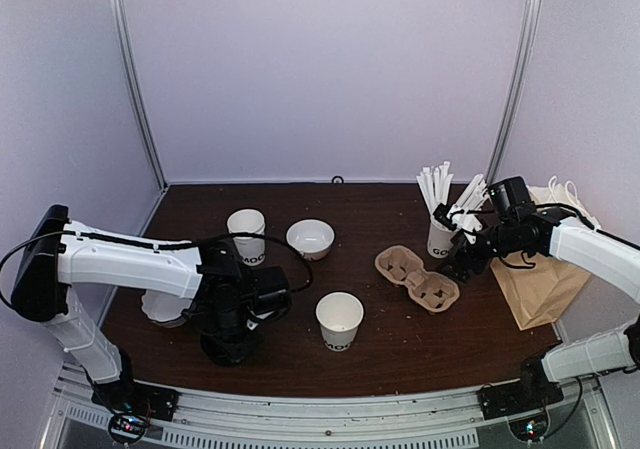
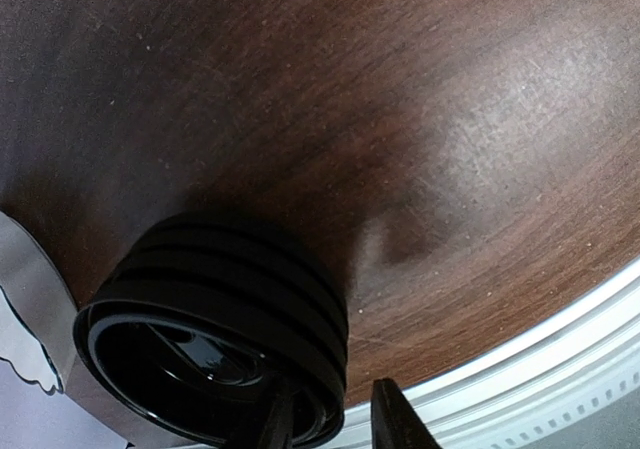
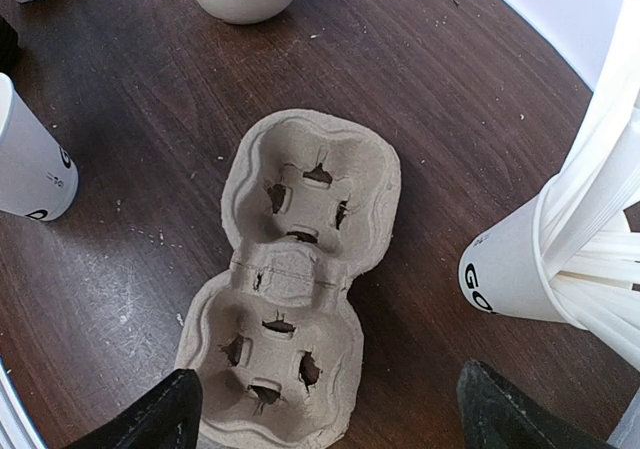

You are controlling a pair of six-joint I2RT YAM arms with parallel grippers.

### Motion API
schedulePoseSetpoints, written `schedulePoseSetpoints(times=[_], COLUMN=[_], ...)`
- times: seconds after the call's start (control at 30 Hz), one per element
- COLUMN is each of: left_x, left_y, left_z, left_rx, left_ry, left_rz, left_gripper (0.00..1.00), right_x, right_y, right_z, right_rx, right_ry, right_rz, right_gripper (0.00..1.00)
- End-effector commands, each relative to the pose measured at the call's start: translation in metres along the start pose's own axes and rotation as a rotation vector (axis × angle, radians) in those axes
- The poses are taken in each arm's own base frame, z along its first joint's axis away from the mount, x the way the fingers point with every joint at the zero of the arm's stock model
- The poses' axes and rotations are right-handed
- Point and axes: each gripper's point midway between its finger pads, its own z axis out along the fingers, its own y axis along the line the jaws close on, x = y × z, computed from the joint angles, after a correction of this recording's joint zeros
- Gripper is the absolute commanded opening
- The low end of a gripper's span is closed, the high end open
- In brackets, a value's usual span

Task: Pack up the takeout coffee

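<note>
The takeout coffee with its black lid is out of view. Two lidless white printed cups stand on the table, one near the front and one further back. My left gripper points down onto a stack of black lids. In the left wrist view, the left gripper straddles the rim of the lid stack. One finger is inside the top lid; the other finger stands outside, a small gap from the stack. My right gripper hovers wide open over the cardboard cup carrier.
A white cup of white sticks stands right of the carrier, close to my right gripper. A brown paper bag lies at the far right. A white bowl sits mid-table. A white ruffled paper item lies under my left arm.
</note>
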Motion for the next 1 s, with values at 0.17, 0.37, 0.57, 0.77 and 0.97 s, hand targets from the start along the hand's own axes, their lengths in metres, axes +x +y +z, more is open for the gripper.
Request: schedulePoseSetpoints(times=[0.17, 0.37, 0.57, 0.77, 0.97], left_x=[0.0, 0.001, 0.001, 0.001, -0.011], left_y=[0.001, 0.0, -0.001, -0.001, -0.004], left_z=[0.003, 0.001, -0.017, -0.033, -0.066], left_rx=[0.006, 0.015, 0.044, 0.067, 0.112], left_ry=[0.0, -0.001, -0.022, -0.046, -0.134], left_rz=[-0.003, -0.002, -0.016, -0.021, 0.016], left_gripper=[0.22, 0.16, 0.1, 0.06, 0.06], right_x=[0.004, 0.004, 0.005, 0.004, 0.002], right_y=[-0.002, -0.002, -0.002, -0.002, 0.0], right_z=[-0.002, -0.002, -0.003, -0.003, -0.003], right_rx=[0.017, 0.019, 0.018, 0.017, 0.005], right_ry=[0.007, 0.008, 0.008, 0.006, -0.002], right_rz=[-0.004, -0.004, -0.003, -0.005, 0.003], right_gripper=[0.92, 0.93, 0.92, 0.93, 0.92])
